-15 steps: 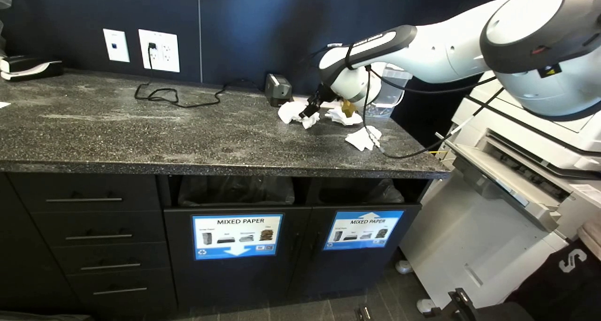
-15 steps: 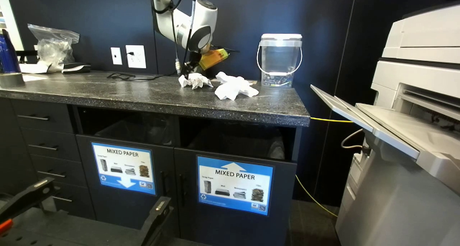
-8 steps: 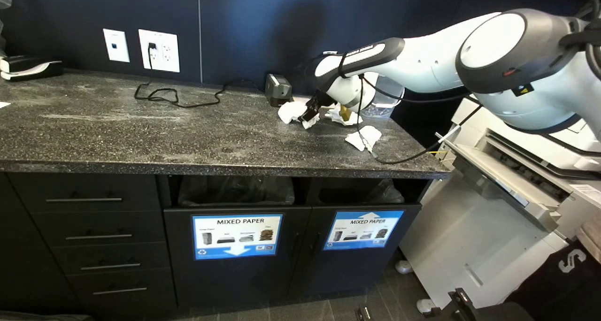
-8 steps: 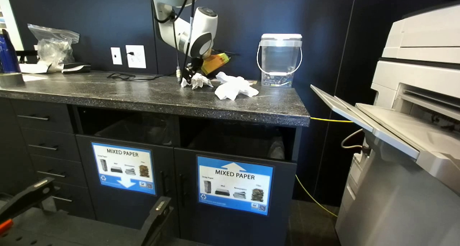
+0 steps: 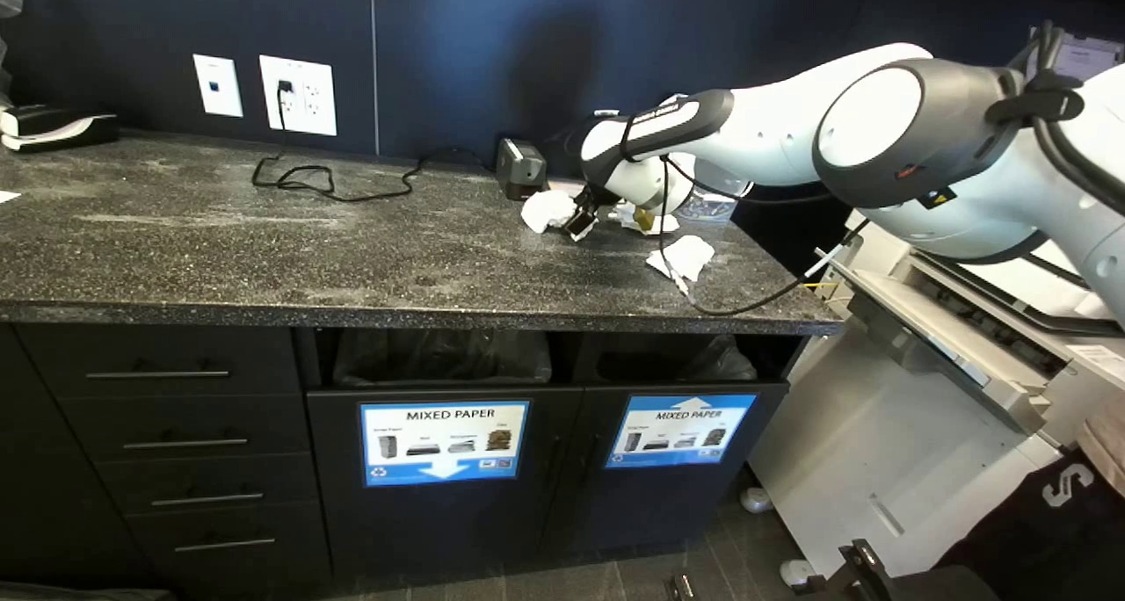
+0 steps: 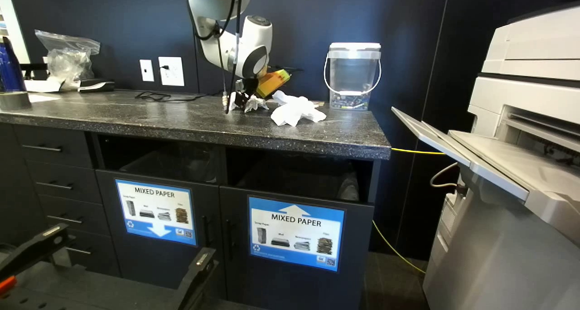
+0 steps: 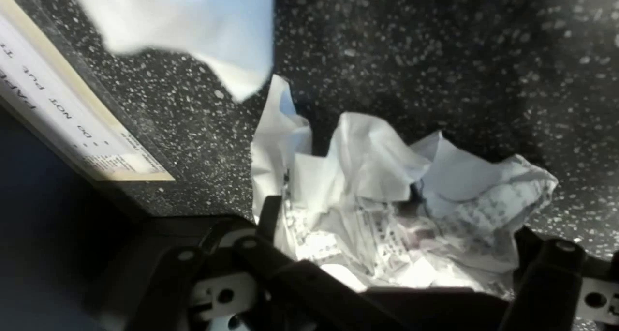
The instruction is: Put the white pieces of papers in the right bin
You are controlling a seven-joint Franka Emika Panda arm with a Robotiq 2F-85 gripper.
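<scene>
Several crumpled white papers lie on the dark speckled counter. In an exterior view one paper is at the gripper, one is partly behind the wrist, and one lies nearer the front edge. My gripper is low over the first, printed paper, jaws wide apart, with the paper between them. It also shows in both exterior views. Another paper shows in the wrist view. The right bin is under the counter, behind the front with the up arrow; its inside is dark.
The left bin is beside it. A dark sharpener-like box stands by the wall behind the papers. A clear lidded bucket stands at the counter's right end. A printed card lies along the wall. A printer stands right.
My gripper has come down into the leftmost paper, with its fingers now lower and around it. The upper arm has swung lower and inward. The other papers have not visibly moved.
</scene>
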